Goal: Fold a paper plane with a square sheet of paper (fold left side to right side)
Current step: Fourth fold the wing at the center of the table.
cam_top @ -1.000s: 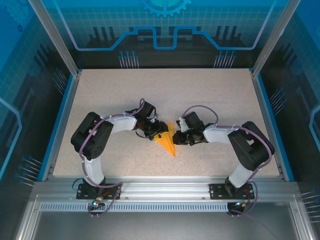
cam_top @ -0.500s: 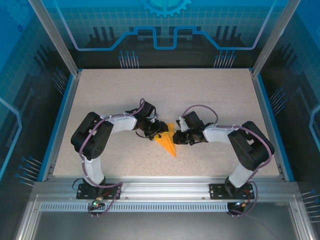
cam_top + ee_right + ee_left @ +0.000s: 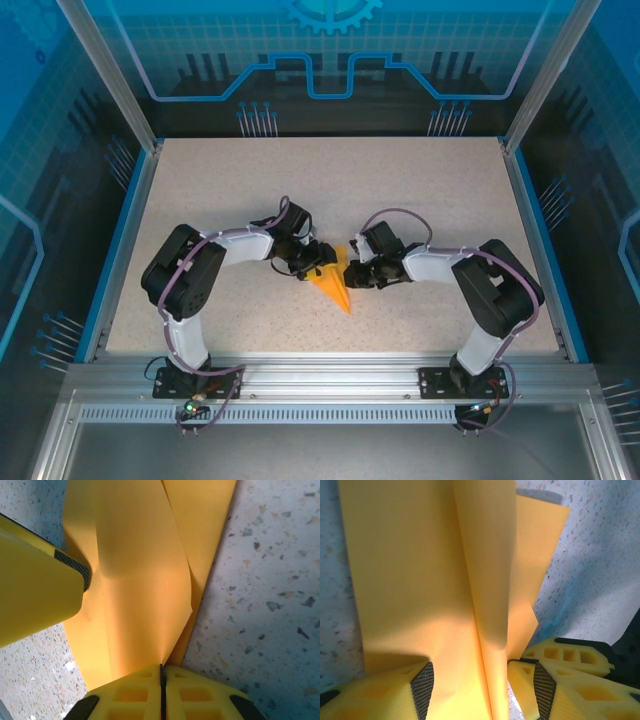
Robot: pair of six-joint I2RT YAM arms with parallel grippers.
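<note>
Left wrist: paper [image 3: 420, 580] cropped above

Right gripper [image 3: 161, 674] pinches orange paper [image 3: 135, 580] edge (jaws fully together), speckled table [image 3: 260, 605] beneath.

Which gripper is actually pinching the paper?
The right gripper: fingers closed on an edge of the orange paper. The left gripper has fingers apart, straddling a raised fold.

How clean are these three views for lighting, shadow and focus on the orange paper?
Top external: even light, sharp, the orange paper small in frame. Left wrist: paper sharp, a dark shadow band across its lower part, table tinted blue. Right wrist: paper and speckled table sharp, soft shading along the folds.
</note>
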